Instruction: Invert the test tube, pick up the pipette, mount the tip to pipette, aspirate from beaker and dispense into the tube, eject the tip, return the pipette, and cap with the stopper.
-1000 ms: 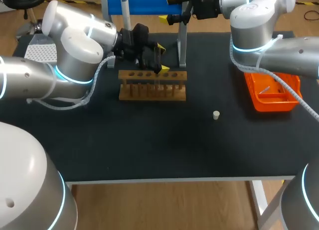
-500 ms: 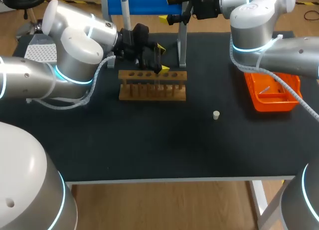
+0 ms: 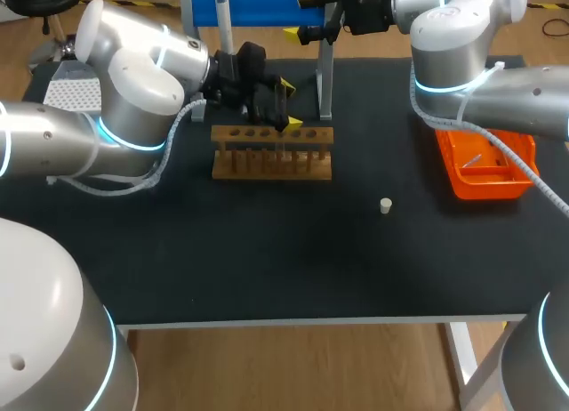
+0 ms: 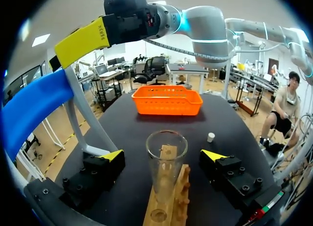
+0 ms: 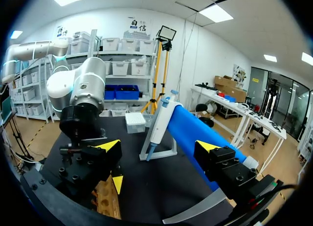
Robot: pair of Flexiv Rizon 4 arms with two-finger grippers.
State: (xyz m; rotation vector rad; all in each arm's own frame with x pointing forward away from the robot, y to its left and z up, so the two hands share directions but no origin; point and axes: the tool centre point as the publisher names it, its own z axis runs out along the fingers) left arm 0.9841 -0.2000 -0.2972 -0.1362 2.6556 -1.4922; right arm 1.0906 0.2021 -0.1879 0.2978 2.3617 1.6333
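Observation:
A clear glass test tube (image 4: 166, 163) stands upright, mouth up, in the wooden rack (image 3: 272, 153). My left gripper (image 3: 289, 105) is level with it, open, a yellow-tipped finger on each side and neither touching the glass. My right gripper (image 3: 300, 15) hangs open at the back of the table, beside the blue bar (image 3: 258, 4) of the pipette stand. The white and blue pipette (image 5: 161, 119) hangs on that stand, just ahead of the right gripper (image 5: 158, 146). A small pale stopper (image 3: 386, 205) lies on the black table right of the rack.
An orange tray (image 3: 484, 166) sits at the right side of the table. A white tip box (image 3: 71, 92) stands at the back left, behind my left arm. The stand's metal post (image 3: 325, 82) rises just behind the rack's right end.

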